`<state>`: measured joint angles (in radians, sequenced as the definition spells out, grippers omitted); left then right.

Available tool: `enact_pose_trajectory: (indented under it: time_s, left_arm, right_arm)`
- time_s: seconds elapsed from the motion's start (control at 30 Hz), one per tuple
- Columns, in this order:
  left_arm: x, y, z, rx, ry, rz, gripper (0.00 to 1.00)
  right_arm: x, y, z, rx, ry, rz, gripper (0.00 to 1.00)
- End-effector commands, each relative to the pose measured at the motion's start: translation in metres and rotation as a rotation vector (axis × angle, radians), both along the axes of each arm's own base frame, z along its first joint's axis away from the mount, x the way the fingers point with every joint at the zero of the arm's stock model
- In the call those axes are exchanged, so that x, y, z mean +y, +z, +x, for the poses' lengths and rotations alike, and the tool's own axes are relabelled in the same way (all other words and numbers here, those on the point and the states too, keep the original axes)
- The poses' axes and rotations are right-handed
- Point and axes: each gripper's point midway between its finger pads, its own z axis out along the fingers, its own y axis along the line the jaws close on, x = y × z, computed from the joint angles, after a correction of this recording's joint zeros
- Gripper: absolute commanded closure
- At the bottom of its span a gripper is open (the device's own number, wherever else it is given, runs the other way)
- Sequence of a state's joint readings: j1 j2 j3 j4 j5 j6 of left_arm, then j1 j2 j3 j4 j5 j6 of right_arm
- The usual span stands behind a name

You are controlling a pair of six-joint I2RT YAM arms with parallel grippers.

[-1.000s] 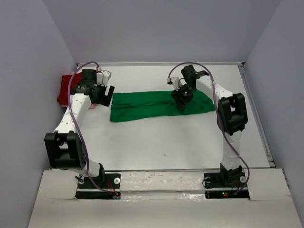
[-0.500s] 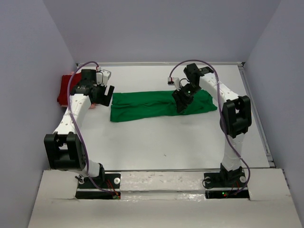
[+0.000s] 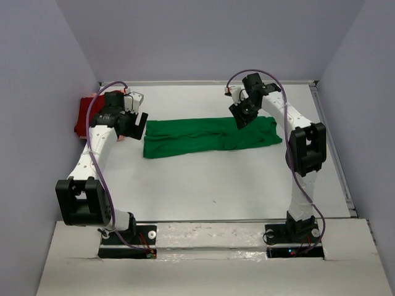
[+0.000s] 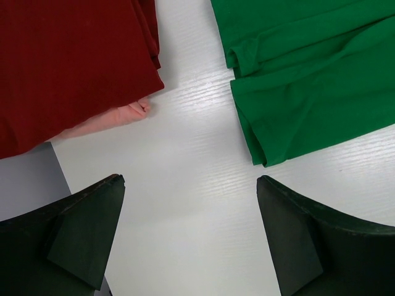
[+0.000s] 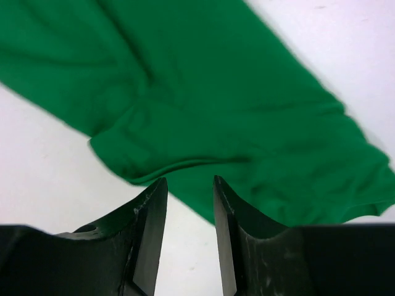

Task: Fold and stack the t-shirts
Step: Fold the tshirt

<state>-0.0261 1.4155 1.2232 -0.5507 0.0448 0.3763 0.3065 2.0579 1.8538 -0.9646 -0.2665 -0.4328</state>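
Right gripper [image 3: 241,114] has lifted off the green shirt [image 3: 210,137] toward 12 o'clock, jaws part open, holding nothing; left gripper [image 3: 137,121] hangs open at the shirt's 9 o'clock end. Shirt lies mid-table, a long folded strip: soft, light, limp, best pinched at corners or hem. Red shirt [image 4: 68,61] lies over pink [image 4: 117,117], far left.

Pink shirt [image 4: 117,117] mostly under red shirt [image 4: 68,61]

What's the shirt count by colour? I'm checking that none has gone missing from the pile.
Green t-shirt: 1
Dark red t-shirt: 1
Pale pink t-shirt: 1, mostly hidden under the red one
Total: 3
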Motion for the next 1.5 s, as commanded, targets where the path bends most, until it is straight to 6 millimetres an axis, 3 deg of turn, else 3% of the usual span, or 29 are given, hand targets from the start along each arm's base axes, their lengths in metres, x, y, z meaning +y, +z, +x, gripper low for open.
enact_pose_trajectory:
  time_s: [0.0,0.27,0.7,1.0,1.1,1.13,1.17,1.47]
  left_arm:
    - [0.000,0.010,-0.004,-0.036,-0.005,0.006,0.01]
    - [-0.001,0.006,-0.002,-0.024,-0.007,0.001,0.01]
    - [-0.002,0.002,0.001,-0.014,-0.009,-0.005,0.01]
    - [-0.002,0.004,0.001,-0.019,-0.010,-0.007,0.01]
    - [-0.003,0.005,0.002,-0.020,-0.010,-0.009,0.01]
    - [-0.003,0.005,0.002,-0.019,-0.011,-0.008,0.01]
    - [-0.003,0.005,0.002,-0.020,-0.010,-0.009,0.01]
    - [-0.003,0.006,0.002,-0.022,-0.013,-0.012,0.01]
  right_arm:
    - [-0.019,-0.002,0.047,-0.122,-0.108,-0.080,0.59]
    - [-0.039,-0.025,0.059,-0.112,-0.157,-0.158,0.60]
    - [-0.065,-0.033,0.043,-0.085,-0.192,-0.210,0.60]
    - [-0.064,-0.034,0.033,-0.069,-0.187,-0.199,0.61]
    - [-0.065,-0.033,0.032,-0.068,-0.188,-0.201,0.70]
    - [-0.065,-0.032,0.033,-0.070,-0.188,-0.202,0.90]
    - [-0.065,-0.031,0.032,-0.066,-0.186,-0.199,1.00]
    - [-0.066,-0.013,0.023,-0.073,-0.180,-0.194,1.00]
